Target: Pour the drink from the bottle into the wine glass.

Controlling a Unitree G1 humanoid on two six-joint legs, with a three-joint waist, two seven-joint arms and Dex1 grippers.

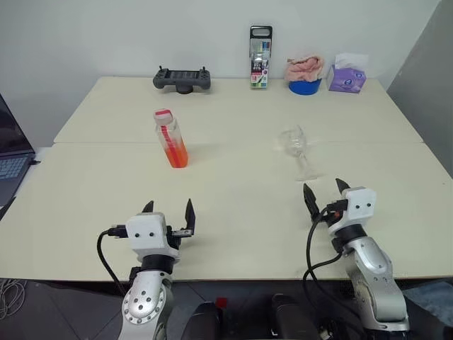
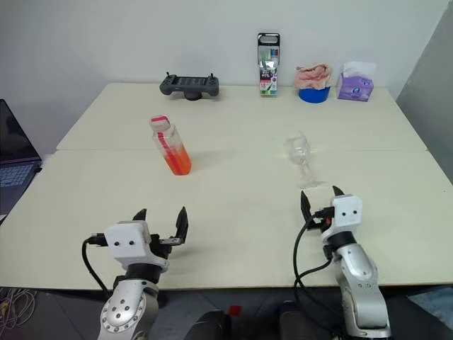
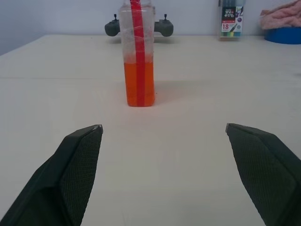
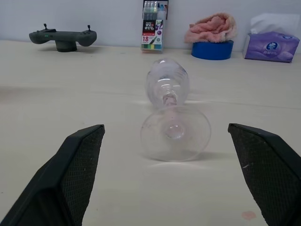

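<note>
The bottle (image 1: 171,137) stands upright on the table's left half, pink-and-white cap on, with a red label strip down its side. The orange-red drink (image 3: 138,84) fills roughly its lower half. The wine glass (image 1: 296,147) lies on its side on the right half, its round foot (image 4: 175,132) turned toward my right gripper (image 1: 324,189). That gripper is open, just short of the foot, with nothing between its fingers. My left gripper (image 1: 169,207) is open and empty too, near the front edge, in line with the bottle and well short of it.
Along the back edge stand a dark game controller (image 1: 182,78), a tall box of pens (image 1: 260,58), a blue bowl with a pink cloth (image 1: 305,75) and a purple tissue box (image 1: 347,76). A laptop (image 1: 10,159) sits off the table's left side.
</note>
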